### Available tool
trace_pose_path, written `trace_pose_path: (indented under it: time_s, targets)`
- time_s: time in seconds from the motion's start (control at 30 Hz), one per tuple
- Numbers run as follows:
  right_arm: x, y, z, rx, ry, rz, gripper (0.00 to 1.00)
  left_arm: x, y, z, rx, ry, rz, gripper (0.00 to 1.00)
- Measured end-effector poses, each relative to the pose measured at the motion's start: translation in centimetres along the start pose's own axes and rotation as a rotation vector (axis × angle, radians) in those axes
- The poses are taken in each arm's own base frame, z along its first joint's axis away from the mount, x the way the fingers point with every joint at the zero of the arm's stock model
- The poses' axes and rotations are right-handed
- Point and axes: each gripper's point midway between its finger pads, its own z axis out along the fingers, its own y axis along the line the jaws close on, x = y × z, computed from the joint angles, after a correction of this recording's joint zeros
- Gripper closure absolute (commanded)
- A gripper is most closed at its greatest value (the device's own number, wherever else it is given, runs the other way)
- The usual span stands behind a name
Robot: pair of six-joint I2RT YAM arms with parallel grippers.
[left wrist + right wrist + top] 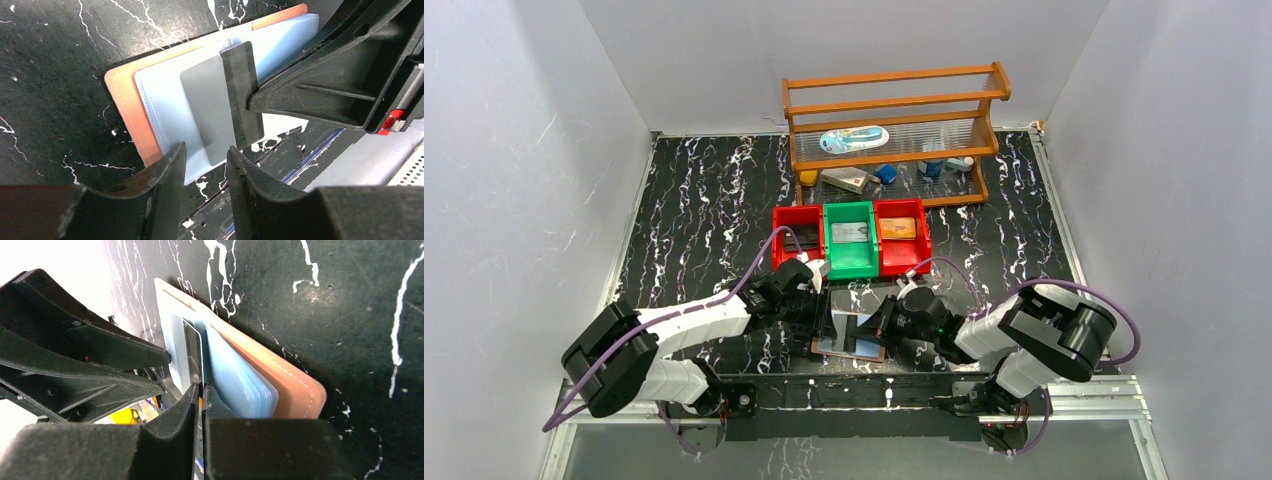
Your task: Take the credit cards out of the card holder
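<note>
The card holder [852, 340] lies open on the table between my grippers, pinkish-brown with clear blue sleeves [165, 105]. A silver-grey credit card with a black stripe [215, 105] sticks partway out of a sleeve. My right gripper [201, 387] is shut on that card's edge [192, 352]; its fingers [305, 95] show in the left wrist view. My left gripper [206, 150] is open, its fingertips at the near edge of the sleeve and card, one tip over the sleeve's corner. From above, the left gripper [822, 322] and right gripper [886, 322] flank the holder.
Three bins stand just behind: red [782, 240], green [829, 240] holding a silver-grey card [851, 232], red [924, 235] holding an orange card [898, 227]. A wooden rack [894, 100] with small items is at the back. The table's front rail lies close below the holder.
</note>
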Motion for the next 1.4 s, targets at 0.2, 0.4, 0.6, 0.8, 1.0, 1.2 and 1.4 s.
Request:
trace_pose_path:
  time_s: [0.2,0.4,0.6,0.8,1.0,1.2,1.4]
  targets:
    - [-0.1,-0.1,-0.2,0.002,-0.011,0.001,0.89,0.0,0.2,-0.1,-0.007,-0.004,-0.001,0.65]
    - [-0.1,-0.3,-0.3,0.007,-0.015,0.008,0.87,0.1,0.6,-0.3,-0.027,-0.013,-0.002,0.66]
    - [-0.1,-0.4,0.0,0.019,-0.008,-0.001,0.87,0.2,1.7,-1.1,-0.088,-0.032,-0.004,0.67]
    - [-0.6,0.8,2.0,0.042,0.018,-0.06,0.87,0.1,1.9,-2.0,-0.096,-0.063,-0.003,0.67]
    - [-1.4,1.6,3.5,0.079,0.044,-0.138,0.88,-0.1,2.0,-3.5,-0.102,-0.124,-0.011,0.66]
    - [-1.5,2.2,4.3,0.105,0.095,-0.236,0.85,-0.5,1.5,-4.0,-0.078,-0.149,-0.009,0.62]
    - [-1.4,2.2,4.2,0.108,0.112,-0.255,0.82,-0.9,0.2,-3.1,-0.032,-0.113,0.019,0.62]
